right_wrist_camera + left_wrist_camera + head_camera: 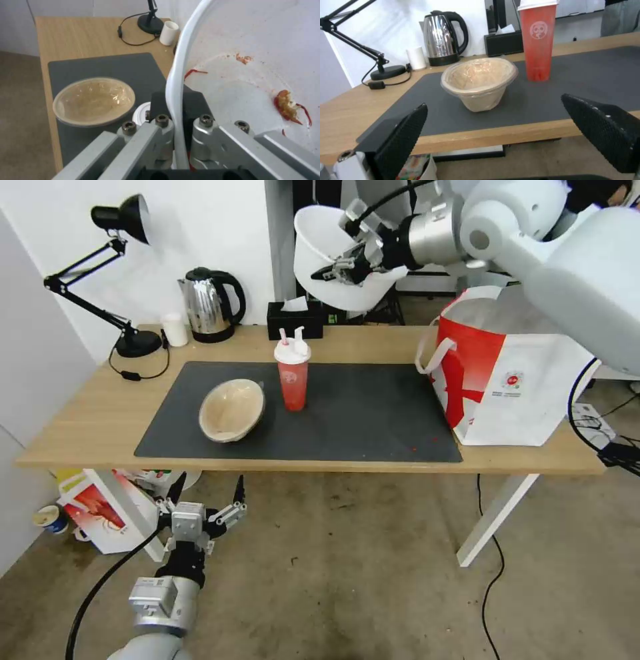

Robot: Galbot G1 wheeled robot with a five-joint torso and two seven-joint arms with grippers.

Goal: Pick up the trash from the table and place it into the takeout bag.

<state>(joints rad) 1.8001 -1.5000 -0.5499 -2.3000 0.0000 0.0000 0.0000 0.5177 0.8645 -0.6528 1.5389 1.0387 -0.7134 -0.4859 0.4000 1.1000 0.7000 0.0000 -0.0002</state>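
My right gripper [343, 267] is shut on the rim of the large white plastic bowl [327, 250], held tilted high above the table's back edge, left of the takeout bag [507, 373]. Red scraps cling inside the bowl [253, 75]. The red drink cup [292, 377] with white lid and straws stands on the dark mat [360, 413]. Left of it the beige paper bowl [231, 410] stands upright. My left gripper [207, 497] hangs open below the table's front edge, with the paper bowl [478, 82] and the cup [538, 40] beyond its fingers [403, 135].
At the back of the table [87, 427] stand a black desk lamp [113, 280], a small white cup [175, 329], a steel kettle [210, 305] and a black tissue box [295, 319]. A red-and-white carton [100, 510] sits on the floor under the left end. Cables trail at the right.
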